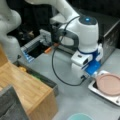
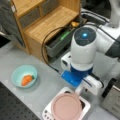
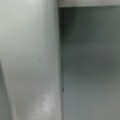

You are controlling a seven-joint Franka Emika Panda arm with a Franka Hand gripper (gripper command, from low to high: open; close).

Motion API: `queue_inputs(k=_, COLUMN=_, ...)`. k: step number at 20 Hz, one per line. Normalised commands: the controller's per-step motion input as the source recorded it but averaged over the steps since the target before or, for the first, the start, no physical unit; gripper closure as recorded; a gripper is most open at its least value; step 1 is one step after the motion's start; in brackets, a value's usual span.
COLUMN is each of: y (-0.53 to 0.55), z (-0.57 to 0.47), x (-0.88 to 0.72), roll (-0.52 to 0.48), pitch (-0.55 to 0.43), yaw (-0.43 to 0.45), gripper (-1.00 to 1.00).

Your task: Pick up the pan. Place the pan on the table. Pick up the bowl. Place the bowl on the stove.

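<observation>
**Inspector:** Reporting on the tool first, where does it sit, and what does it hold?

**Operator:** My gripper [image 2: 79,90] is low at the rim of the pan [image 2: 66,106], on the side nearest my arm. In a front view it [image 1: 95,74] meets the pan [image 1: 110,83] at that pan's left edge. Whether my fingers are spread or pinching, I cannot tell; the blue-and-white gripper body hides them in both front views. The wrist view gives only a pale blurred surface against grey, nothing I can name.

**Inspector:** And the pan itself?

**Operator:** It lies flat on the stove [image 2: 46,112], covering most of the black top. I judge it not yet lifted. Its white handle I cannot make out, so I cannot state its long axis; if the handle is anywhere, it is under my gripper.

**Inspector:** Direction from tool to pan?

**Operator:** The pan's centre lies just beyond my fingertips, away from the arm: toward a front view's bottom [image 2: 66,106], toward a front view's right [image 1: 110,83].

**Inspector:** The bowl?

**Operator:** The bowl [image 2: 24,76] stands on the table [image 2: 47,90], well apart from the stove, with a toy carrot [image 2: 26,80] inside. The wooden counter [image 2: 47,21] stands behind it.
</observation>
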Motion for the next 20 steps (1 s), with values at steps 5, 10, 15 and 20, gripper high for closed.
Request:
queue_inputs(k=5, y=-0.05, z=-0.18, x=-0.01, roll=-0.084, pitch=-0.125, yaw=0.157, gripper=-1.00)
queue_inputs(k=10, y=-0.07, z=-0.11, x=-0.08, roll=-0.100, pitch=-0.113, yaw=0.138, gripper=-1.00)
queue_inputs(k=15, y=-0.07, z=-0.06, x=-0.11, roll=-0.111, pitch=-0.098, yaw=0.131, gripper=-1.00)
queue_inputs(k=20, y=-0.07, z=-0.05, x=-0.15, roll=-0.109, pitch=-0.087, yaw=0.134, gripper=-1.00)
